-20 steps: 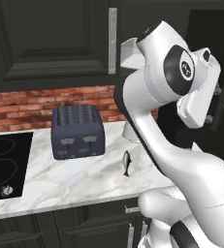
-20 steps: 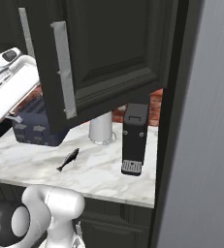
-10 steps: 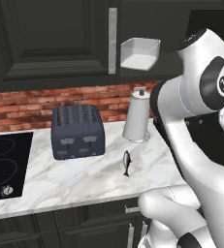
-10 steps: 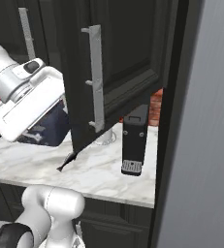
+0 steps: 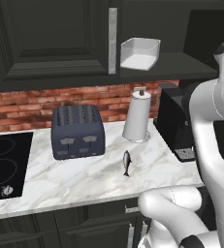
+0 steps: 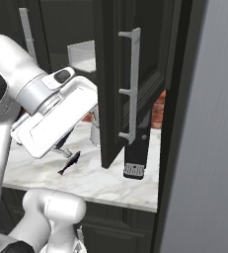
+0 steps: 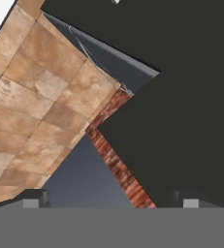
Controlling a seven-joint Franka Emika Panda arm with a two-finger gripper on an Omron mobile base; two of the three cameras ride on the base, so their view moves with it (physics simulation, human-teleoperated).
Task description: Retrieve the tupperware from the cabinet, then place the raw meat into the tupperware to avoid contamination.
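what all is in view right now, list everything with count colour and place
tupperware: 1, white, on the shelf of the open cabinet
cabinet: 1, dark charcoal, on the wall above the counter, right door swung open
raw meat: 1 small fish, dark grey, lying on the counter in front of the paper-towel roll
toaster: 1, dark blue-grey, on the counter by the brick wall
paper-towel roll: 1, white, upright on the counter right of the toaster
coffee machine: 1, black, at the right end of the counter
stovetop: 1, black, left end of the counter
counter: 1, white marble
gripper: 1, dark finger tips, jaws open and holding nothing
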